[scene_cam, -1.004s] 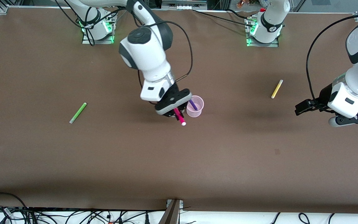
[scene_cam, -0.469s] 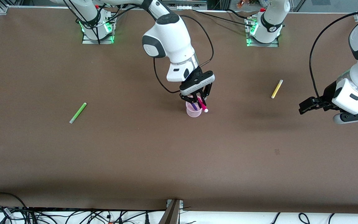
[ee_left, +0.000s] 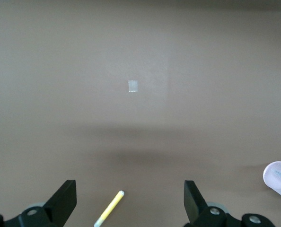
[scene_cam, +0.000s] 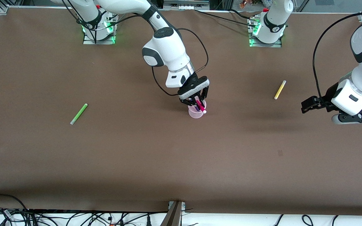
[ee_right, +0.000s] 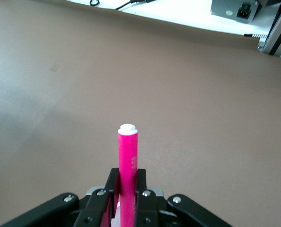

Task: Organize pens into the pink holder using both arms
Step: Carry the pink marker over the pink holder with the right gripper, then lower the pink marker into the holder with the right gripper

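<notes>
Since the view half a second earlier, my right gripper had drawn slightly toward the right arm's end of the table and lowered over the pink holder, carrying the magenta pen with it; my left gripper had barely shifted. My right jaws were pinched on the magenta pen at mid-barrel, its pale cap end jutting clear of the fingers in the right wrist view, and its hidden end appeared to be over or just inside the holder's mouth. The purple pen already stood in that cup, largely masked by my fingers. My left jaws were spread wide and held nothing, waiting in the air over bare table at the left arm's end, with the yellow pen lying flat between the finger tips in the left wrist view. The green pen lay well apart, toward the right arm's end of the table. I judged the pens light, stiff and smooth-barrelled, apt to roll or pivot in a two-finger pinch, so a hold across the barrel near its middle suited them best. I judged the holder thin-walled, very light and easily tipped or pushed, particularly with one pen leaning inside; a release from low over its mouth, without brushing the rim, seemed the safe course.
</notes>
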### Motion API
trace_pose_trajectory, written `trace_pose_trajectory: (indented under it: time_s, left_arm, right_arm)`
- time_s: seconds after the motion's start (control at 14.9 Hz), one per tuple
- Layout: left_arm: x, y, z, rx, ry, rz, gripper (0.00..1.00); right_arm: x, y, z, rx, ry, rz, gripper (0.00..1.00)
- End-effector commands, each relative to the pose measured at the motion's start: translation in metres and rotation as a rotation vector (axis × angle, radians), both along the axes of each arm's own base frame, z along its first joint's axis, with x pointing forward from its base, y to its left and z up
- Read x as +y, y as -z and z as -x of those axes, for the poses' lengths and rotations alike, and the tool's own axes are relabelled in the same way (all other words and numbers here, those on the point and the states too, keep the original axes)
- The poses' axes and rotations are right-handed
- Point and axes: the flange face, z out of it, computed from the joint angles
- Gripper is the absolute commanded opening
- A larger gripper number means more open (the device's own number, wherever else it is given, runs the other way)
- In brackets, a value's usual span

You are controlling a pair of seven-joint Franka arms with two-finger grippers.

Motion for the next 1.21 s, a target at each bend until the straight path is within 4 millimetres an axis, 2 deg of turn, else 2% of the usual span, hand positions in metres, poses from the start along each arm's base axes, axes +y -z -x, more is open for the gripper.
trace_pose_trajectory:
  time_s: [0.0,0.27,0.54,0.87,1.14]
  left_arm:
    - [0.009,-0.025,0.013,-0.012,0.026,0.005,1.00]
    - [0.010,-0.041,0.015,0.053,0.108,0.005,1.00]
    - [0.014,-0.034,0.017,0.074,0.099,0.005,1.00]
    - [0.019,-0.025,0.015,0.076,0.104,-0.014,1.00]
    - [0.020,-0.023,0.014,0.077,0.100,-0.011,1.00]
  right_arm:
    - [-0.004,0.013,0.003,-0.048,-0.008,-0.020,0.00]
    - [0.005,0.032,0.012,-0.068,0.005,-0.027,0.00]
    - [0.011,0.042,0.020,-0.081,0.000,-0.033,0.00]
    - [0.009,0.068,0.021,-0.112,-0.004,-0.021,0.00]
    - [0.010,0.069,0.021,-0.127,-0.002,-0.027,0.00]
